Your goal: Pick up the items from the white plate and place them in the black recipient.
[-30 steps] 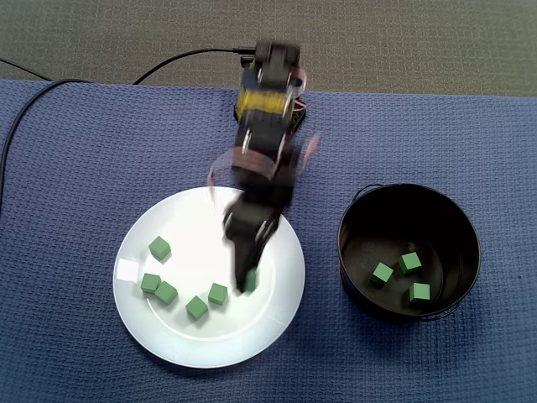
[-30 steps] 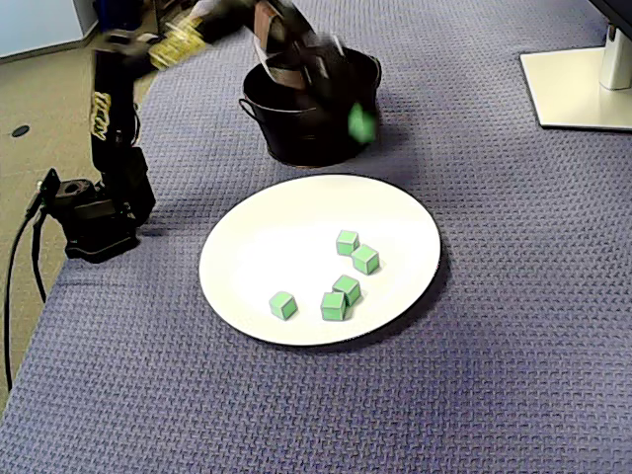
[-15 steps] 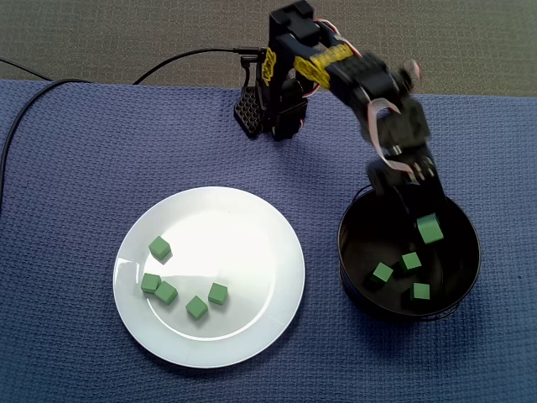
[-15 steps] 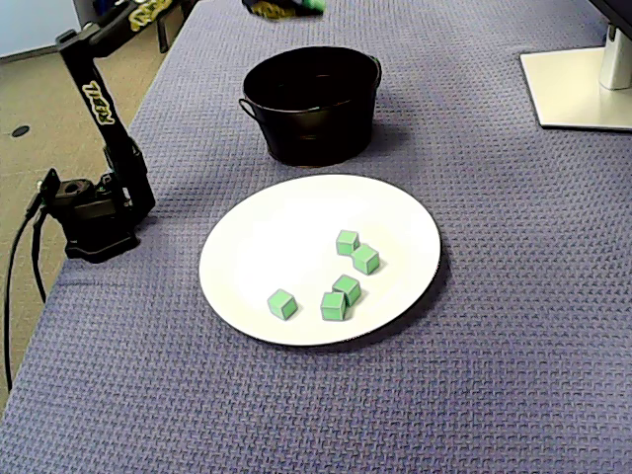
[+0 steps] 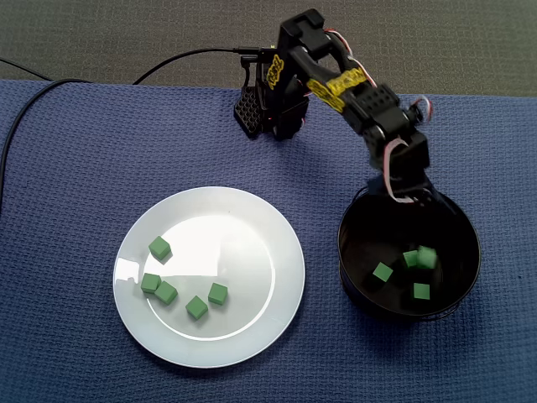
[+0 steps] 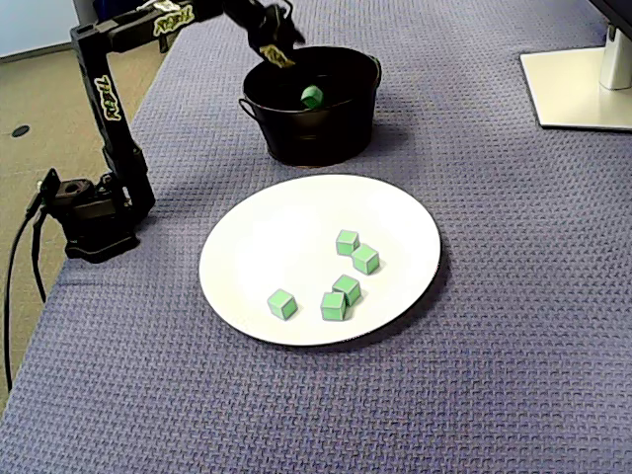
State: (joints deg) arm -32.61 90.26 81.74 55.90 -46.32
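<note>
The white plate holds several small green cubes in a loose cluster. The black round recipient sits to the right of the plate in a fixed view and behind it in the other. My gripper hangs over the recipient's rim, open and holding nothing. A green cube is loose inside the recipient's mouth, apart from the fingers. Several other green cubes lie on the recipient's floor.
Everything stands on a blue woven cloth. The arm's base is clamped at the cloth's edge, with a black cable running off it. A white monitor foot sits at the far right corner.
The arm lifted a green cube off the plate and swung over the recipient. The cube has left the fingers and now sits lower in the recipient.
</note>
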